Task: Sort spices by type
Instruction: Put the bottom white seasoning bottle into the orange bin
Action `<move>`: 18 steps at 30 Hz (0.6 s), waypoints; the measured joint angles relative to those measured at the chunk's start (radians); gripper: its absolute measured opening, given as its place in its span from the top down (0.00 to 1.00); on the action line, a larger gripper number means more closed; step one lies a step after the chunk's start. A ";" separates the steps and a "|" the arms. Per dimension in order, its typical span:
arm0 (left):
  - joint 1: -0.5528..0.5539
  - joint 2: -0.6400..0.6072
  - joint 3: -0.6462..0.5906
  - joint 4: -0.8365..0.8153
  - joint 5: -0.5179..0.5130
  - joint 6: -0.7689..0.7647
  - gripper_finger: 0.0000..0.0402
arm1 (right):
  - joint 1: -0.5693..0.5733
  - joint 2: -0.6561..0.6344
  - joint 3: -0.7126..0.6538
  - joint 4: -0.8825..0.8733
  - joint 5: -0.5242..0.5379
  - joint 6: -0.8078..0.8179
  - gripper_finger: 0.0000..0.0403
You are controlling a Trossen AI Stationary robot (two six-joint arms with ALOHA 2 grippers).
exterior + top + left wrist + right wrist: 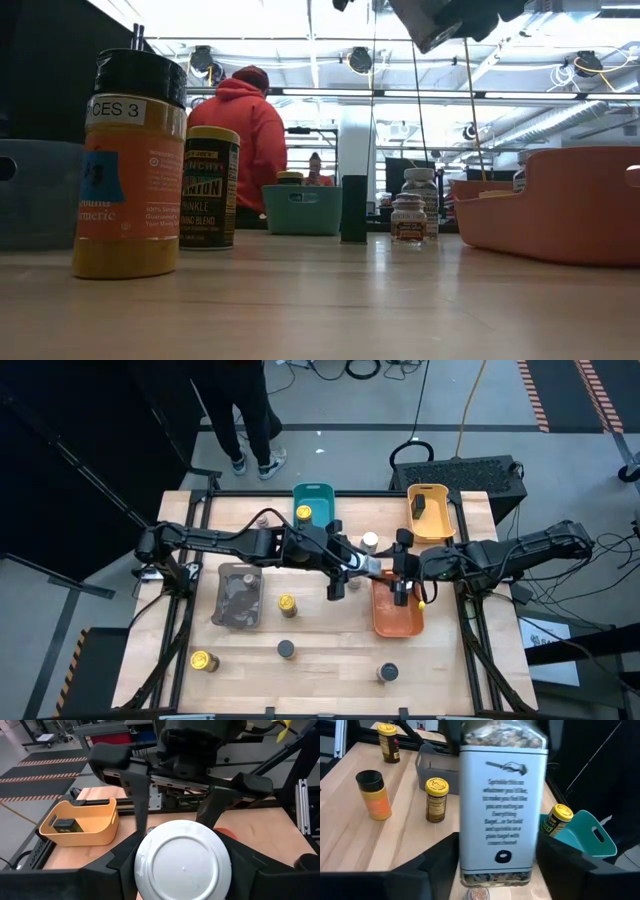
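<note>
Table stock, listed from the left in the high view.

- Yellow-topped jar (203, 660), standing alone near the front left corner.
- Grey tray (224, 610), holding one grey-topped jar.
- Second yellow-topped jar (287, 603) just beside that tray. A dark-topped jar (286, 649) stands nearer the front.
- Teal tray (322, 492) at the back, with one yellow-lidded jar (304, 512) inside.
- Left gripper (350, 568) at mid-table, clamped on a white-lidded jar (182, 865) held above the board.
- Another white-topped jar (370, 541) standing just behind the two grippers.
- Right gripper (398, 574), facing the left one and straddling the same held jar. Whether it grips cannot be told. Its wrist view is largely blocked by that jar's printed label.
- Orange tray (397, 622) beneath the right gripper.
- Grey-topped jar (387, 673) near the front edge.
- Yellow tray (437, 530) at the back right, containing a dark object (420, 505).
- A person (250, 415) stands beyond the table's far side.
</note>
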 joint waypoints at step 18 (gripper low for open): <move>-0.003 -0.002 0.000 0.013 -0.025 0.070 0.14 | -0.002 -0.095 -0.001 -0.289 0.079 0.261 0.60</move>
